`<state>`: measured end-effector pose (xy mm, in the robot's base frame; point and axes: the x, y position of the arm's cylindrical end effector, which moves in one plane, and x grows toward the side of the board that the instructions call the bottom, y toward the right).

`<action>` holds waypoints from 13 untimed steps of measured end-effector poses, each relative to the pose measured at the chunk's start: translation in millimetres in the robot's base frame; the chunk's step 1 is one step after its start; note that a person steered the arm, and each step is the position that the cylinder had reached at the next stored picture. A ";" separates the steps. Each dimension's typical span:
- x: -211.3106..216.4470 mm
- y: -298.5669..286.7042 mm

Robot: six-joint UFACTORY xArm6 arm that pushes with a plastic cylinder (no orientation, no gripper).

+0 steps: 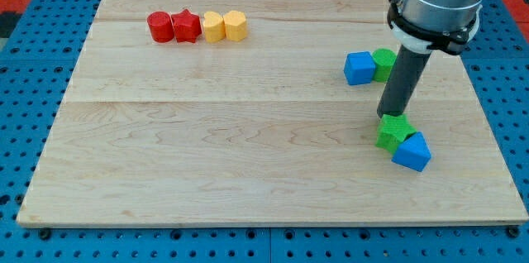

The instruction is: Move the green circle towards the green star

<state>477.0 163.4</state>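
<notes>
The green circle (pixel 384 62) sits at the view's right, touching the right side of a blue block (pixel 359 68). The green star (pixel 393 132) lies below it, touching a blue triangle-like block (pixel 412 151) at its lower right. My dark rod comes down from the view's top right, and my tip (pixel 389 115) rests just above the green star's top edge, below the green circle. The rod hides part of the board between the two green blocks.
A row of blocks lies at the view's top left: a red circle (pixel 159 26), a red star (pixel 187 26), a yellow block (pixel 214 26) and a yellow hexagon-like block (pixel 235 25). The wooden board (pixel 207 147) ends in blue pegboard on all sides.
</notes>
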 end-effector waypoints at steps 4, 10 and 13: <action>-47.3 45.3; -132.7 6.8; -71.4 11.4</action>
<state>405.5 174.8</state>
